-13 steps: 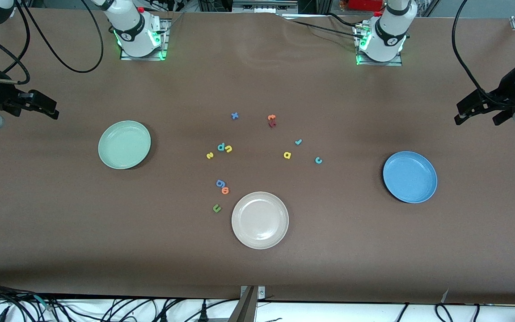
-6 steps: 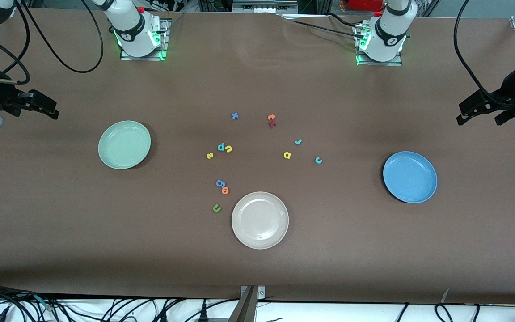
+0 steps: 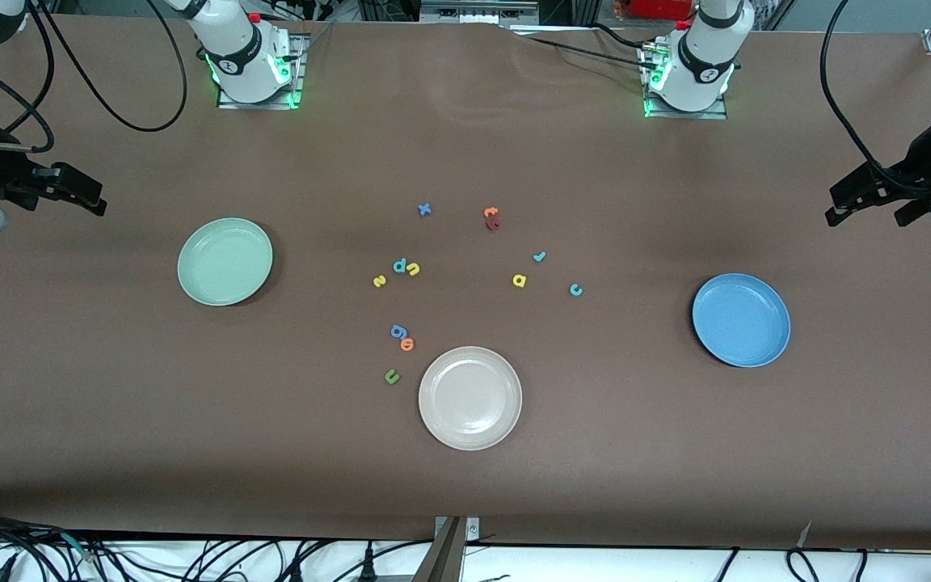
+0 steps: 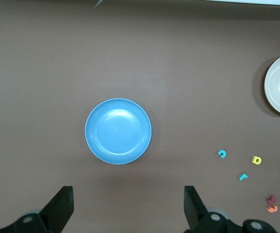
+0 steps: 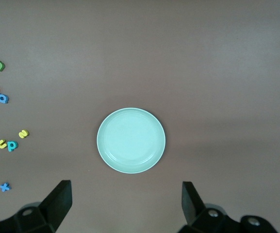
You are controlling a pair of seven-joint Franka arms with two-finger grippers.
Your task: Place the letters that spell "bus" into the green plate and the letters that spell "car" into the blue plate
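The green plate [image 3: 225,261] [image 5: 131,140] lies empty toward the right arm's end, the blue plate [image 3: 741,319] [image 4: 118,131] empty toward the left arm's end. Between them lie the teal b [image 3: 400,265], yellow u [image 3: 414,269] and yellow s [image 3: 379,280] in one cluster. The teal r [image 3: 539,257], yellow a [image 3: 519,280] and teal c [image 3: 575,289] are spread closer to the blue plate. My right gripper [image 3: 98,200] [image 5: 125,201] hangs open and empty over bare table beside the green plate. My left gripper [image 3: 861,212] [image 4: 128,204] hangs open and empty over bare table beside the blue plate.
A beige plate [image 3: 470,398] sits nearer the front camera, mid-table. Beside it lie a green u [image 3: 391,376], an orange o [image 3: 407,344] and a blue g [image 3: 398,331]. A blue x [image 3: 424,209] and orange and dark red letters [image 3: 491,218] lie nearer the bases.
The left gripper has stayed in place. The right arm, the plates and the letters have not moved.
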